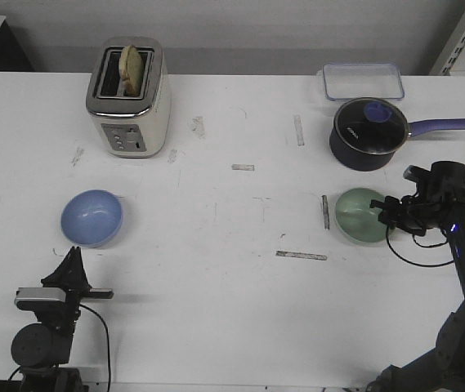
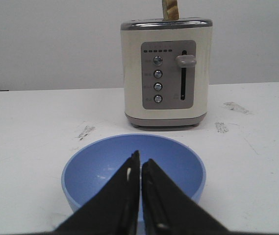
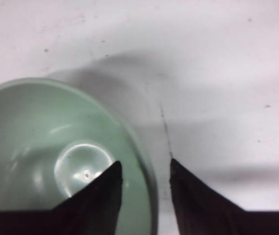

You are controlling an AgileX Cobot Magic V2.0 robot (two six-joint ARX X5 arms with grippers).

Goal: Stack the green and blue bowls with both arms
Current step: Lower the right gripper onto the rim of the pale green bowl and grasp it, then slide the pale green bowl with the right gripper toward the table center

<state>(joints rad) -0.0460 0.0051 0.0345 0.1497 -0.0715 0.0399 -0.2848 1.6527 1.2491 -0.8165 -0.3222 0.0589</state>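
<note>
Green bowl (image 1: 359, 214) at table's 4 o'clock, upright, mouth facing up; smooth, pale mint. Right gripper (image 3: 144, 169) straddles its rim, narrowly parted. Blue bowl (image 1: 91, 217) at 8 o'clock, upright; left gripper (image 2: 140, 161) pressed closed, empty.

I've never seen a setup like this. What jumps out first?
Probably the cream toaster at the back left with bread in its slot, and the dark saucepan at the back right. Nearer, the right gripper straddles the rim of a green bowl, while a blue bowl sits just ahead of the shut left gripper.
</note>
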